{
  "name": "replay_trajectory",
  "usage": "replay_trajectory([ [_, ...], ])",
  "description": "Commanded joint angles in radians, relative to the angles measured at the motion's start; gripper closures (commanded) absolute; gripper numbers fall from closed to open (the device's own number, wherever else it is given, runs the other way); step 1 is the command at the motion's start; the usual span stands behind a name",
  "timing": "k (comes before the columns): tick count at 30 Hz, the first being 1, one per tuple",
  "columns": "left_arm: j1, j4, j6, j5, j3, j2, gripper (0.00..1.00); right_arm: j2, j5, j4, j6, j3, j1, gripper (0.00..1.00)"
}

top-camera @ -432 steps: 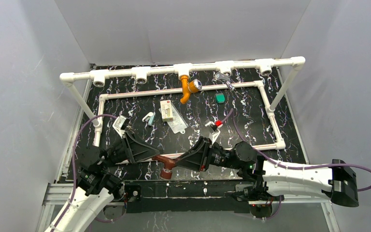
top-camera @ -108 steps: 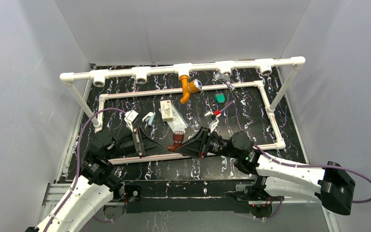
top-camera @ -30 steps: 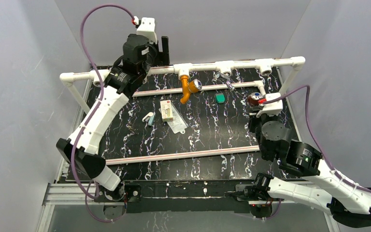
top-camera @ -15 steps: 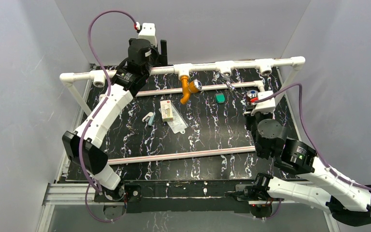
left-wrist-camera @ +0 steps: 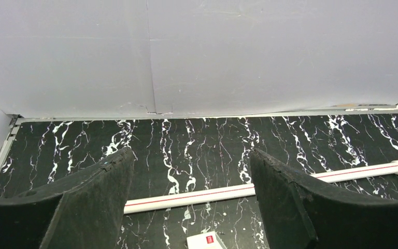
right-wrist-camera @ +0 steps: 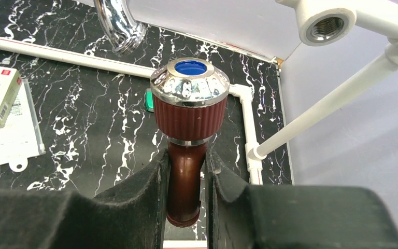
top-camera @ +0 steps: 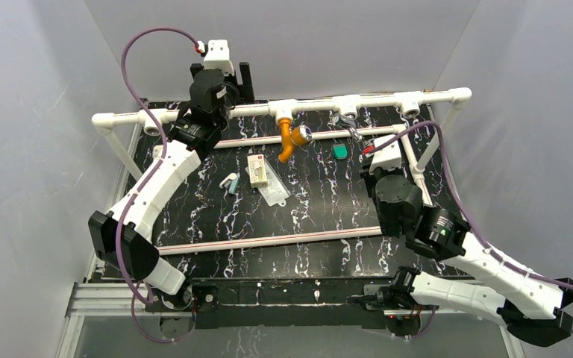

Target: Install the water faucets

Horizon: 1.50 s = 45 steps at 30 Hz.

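The left gripper point(left-wrist-camera: 189, 155) is spread wide with nothing in it. Beyond its fingers there's only marbled tabletop, a white pipe point(left-wrist-camera: 212, 193), the corner of a small box and the back wall. Off to its right the orange faucet point(top-camera: 289, 138) hangs from the middle tee of the rail point(top-camera: 317, 104), so that one looks done.

The right gripper point(right-wrist-camera: 186, 155) is clamped on the dark reddish-brown faucet point(right-wrist-camera: 189, 111), pinching the smooth stem just under the ribbed collar, with the blue-capped chrome knob pointing away from the palm. I'd guess it's light, rigid plastic, not delicate. That glossy stem could twist in the pads once the threads bite, so the ribbed collar looks like the better place to grip for turning.

A chrome spout point(right-wrist-camera: 118, 23) sits ahead-left of the fingers, and an open threaded tee socket point(right-wrist-camera: 324, 21) ahead-right.

The faucet's lower end is buried between the fingers, so I can't see its threads. In the top view the wrist hides nearly all of it.
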State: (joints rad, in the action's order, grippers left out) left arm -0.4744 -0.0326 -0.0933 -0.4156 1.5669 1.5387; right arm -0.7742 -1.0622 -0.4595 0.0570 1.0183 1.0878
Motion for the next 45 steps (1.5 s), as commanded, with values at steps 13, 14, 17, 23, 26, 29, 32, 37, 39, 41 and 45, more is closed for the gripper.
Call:
replay_trajectory([
  [13,0.016,-0.129,0.004,-0.022,-0.138,0.020,0.20,-0.059,0.581,0.041,-0.143,-0.024,-0.553,0.99],
  [14,0.017,-0.125,0.006,-0.023,-0.143,0.019,0.20,-0.045,0.586,0.039,-0.156,-0.036,-0.555,0.99],
  [17,0.017,-0.120,0.010,-0.021,-0.151,0.024,0.20,-0.024,0.589,0.024,-0.191,-0.068,-0.573,0.99],
  [23,0.017,-0.125,0.006,0.000,-0.154,0.035,0.20,0.043,0.612,0.042,-0.244,-0.131,-0.632,0.99],
  [26,0.019,-0.127,0.005,0.003,-0.161,0.034,0.20,0.086,0.599,0.098,-0.254,-0.165,-0.648,0.99],
  [29,0.023,-0.124,0.001,0.009,-0.170,0.017,0.20,0.081,0.614,0.134,-0.273,-0.192,-0.667,0.99],
  [32,0.024,-0.101,0.008,0.001,-0.203,-0.007,0.20,0.090,0.615,0.186,-0.280,-0.217,-0.695,0.99],
  [37,0.025,-0.092,-0.003,0.013,-0.234,-0.024,0.20,0.067,0.736,0.234,-0.297,-0.249,-0.812,0.99],
  [39,0.025,-0.104,-0.005,0.017,-0.231,-0.019,0.20,0.065,0.833,0.259,-0.331,-0.270,-0.893,0.99],
  [41,0.025,-0.100,-0.005,0.011,-0.239,-0.022,0.20,0.078,0.904,0.303,-0.353,-0.300,-0.975,0.99],
  [45,0.025,-0.093,-0.006,0.012,-0.251,-0.029,0.20,0.082,1.079,0.355,-0.394,-0.339,-1.145,0.99],
])
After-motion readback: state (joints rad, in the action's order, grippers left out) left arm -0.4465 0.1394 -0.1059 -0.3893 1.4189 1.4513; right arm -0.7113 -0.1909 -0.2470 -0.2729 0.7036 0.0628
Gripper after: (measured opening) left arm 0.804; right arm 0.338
